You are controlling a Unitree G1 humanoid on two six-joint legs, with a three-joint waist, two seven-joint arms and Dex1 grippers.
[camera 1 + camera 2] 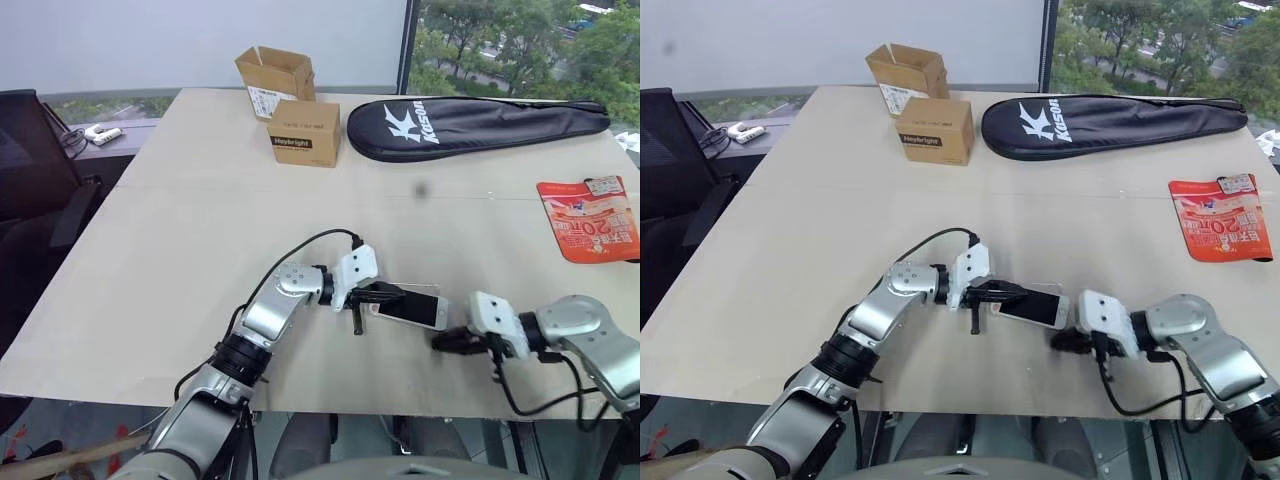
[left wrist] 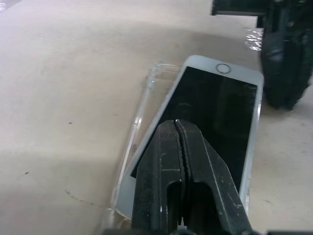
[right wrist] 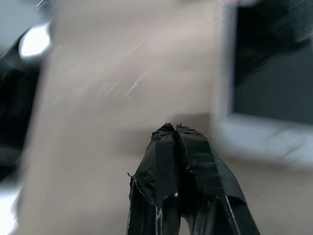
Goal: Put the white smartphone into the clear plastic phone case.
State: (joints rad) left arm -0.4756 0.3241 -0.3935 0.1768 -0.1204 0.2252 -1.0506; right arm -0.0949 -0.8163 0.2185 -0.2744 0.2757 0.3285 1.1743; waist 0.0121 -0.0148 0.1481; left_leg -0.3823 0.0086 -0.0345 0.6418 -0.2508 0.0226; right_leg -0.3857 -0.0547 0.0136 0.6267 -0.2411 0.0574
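Observation:
The white smartphone [image 1: 418,310] lies screen up on the table near the front edge, partly seated in the clear plastic phone case [image 2: 142,115]. One long rim of the case stands out beside the phone [image 2: 215,112]. My left gripper [image 1: 393,296] is shut, and its joined fingertips [image 2: 176,128] rest over the black screen near one end. My right gripper [image 1: 447,342] is shut too, low over the table just off the phone's other end, apart from it. In the right wrist view the closed right gripper [image 3: 171,129] points at bare table, with the phone [image 3: 274,83] blurred to one side.
Two brown cardboard boxes [image 1: 275,72] [image 1: 305,132] and a black racket bag [image 1: 470,125] sit at the far side. An orange-red packet [image 1: 590,220] lies at the right. The table's front edge [image 1: 330,410] runs close under both arms. A dark chair [image 1: 35,170] stands at the left.

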